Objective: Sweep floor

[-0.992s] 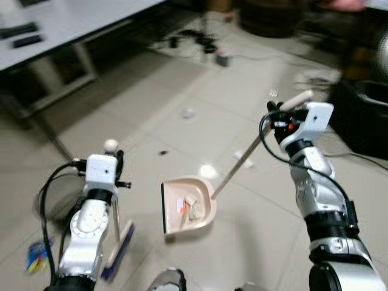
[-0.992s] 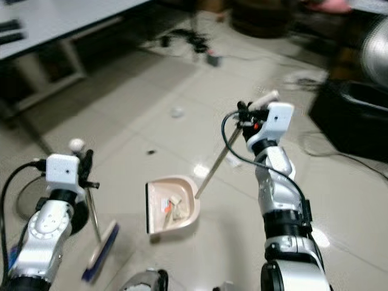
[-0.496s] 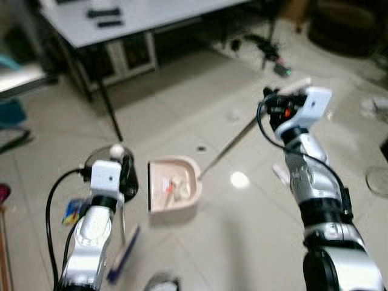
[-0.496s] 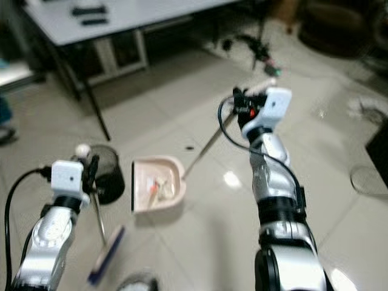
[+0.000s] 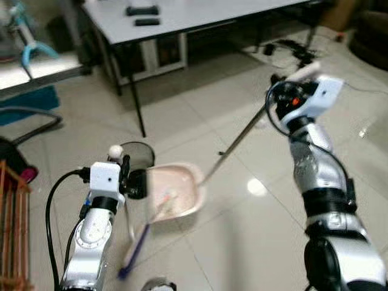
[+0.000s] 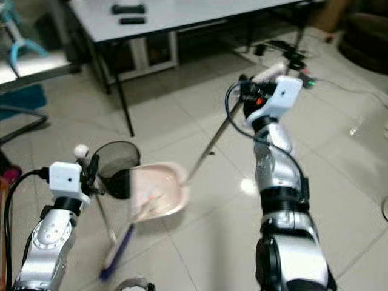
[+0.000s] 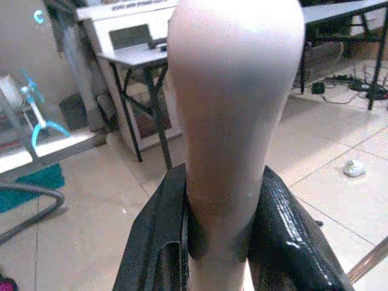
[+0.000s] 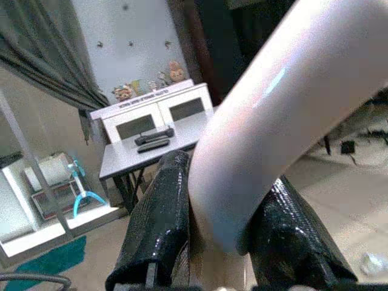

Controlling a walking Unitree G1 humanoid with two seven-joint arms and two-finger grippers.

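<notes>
In the left eye view the right gripper [image 5: 284,104] rides high at about two o'clock, its black fingers clamped round the pale grip of a long thin metal handle that slants down to a pink plastic dustpan [image 5: 174,195] lying near the middle of the pale tiled floor [image 5: 242,242], with bits of litter lying in its tray; just beside the dustpan at nine o'clock stands a round black mesh wastebasket [image 5: 137,156], and the left gripper [image 5: 124,176] at seven o'clock holds the upright stick of a broom with a blue brush head [image 5: 134,250], which rests on the tiles at six o'clock below the pan. A grey table with black legs [image 5: 182,15] fills the twelve o'clock edge. The right eye view gives the same layout, the pan's lip close to the basket's rim, though whether they touch I cannot tell through the blur. In the left wrist view the two black fingers [image 7: 285,236] are shut tight on the pale rounded top of the broom stick [image 7: 233,109]. In the right wrist view the fingers [image 8: 160,218] are likewise squeezed on the glossy pale curved dustpan grip [image 8: 285,115]. I judge the sweeping is largely gathered and the step in hand is carrying the loaded pan to the basket; the next move calls for lifting the pan level over the rim, then tipping it without spilling
</notes>
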